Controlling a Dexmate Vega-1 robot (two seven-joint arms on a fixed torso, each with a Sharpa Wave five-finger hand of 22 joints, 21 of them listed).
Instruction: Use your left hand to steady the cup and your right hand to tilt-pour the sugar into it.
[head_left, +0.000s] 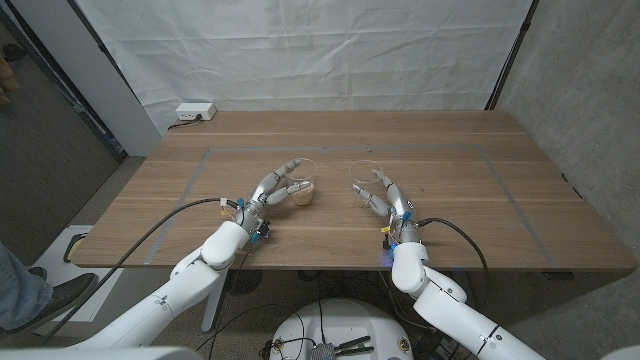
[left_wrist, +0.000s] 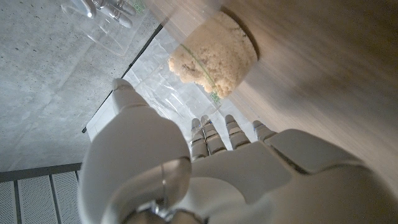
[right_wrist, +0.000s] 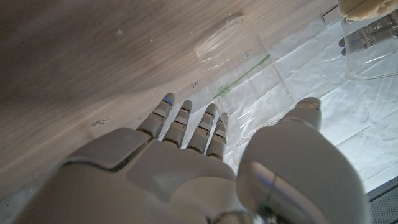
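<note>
The cup with sugar stands upright near the middle of the surface, a clear plastic cup with a layer of pale brown sugar in its bottom. A thin green line runs round its wall in the left wrist view; any lettering on it is too small to read. The left robot hand has its fingers curved around the cup's near side, with fingertips reaching past its rim on the far side and the thumb lower against the wall, so it appears to hold the cup.

Just beside it, toward the robot's right, stands an empty clear cup, also upright, the two cups close but apart. In the right wrist view a faint green line shows on its wall too, with no readable writing. The right robot hand reaches toward this cup from the near side with the thumb opposite; the hand is open, not closed on the cup.

At the far left corner of the surface lies a white power strip.
</note>
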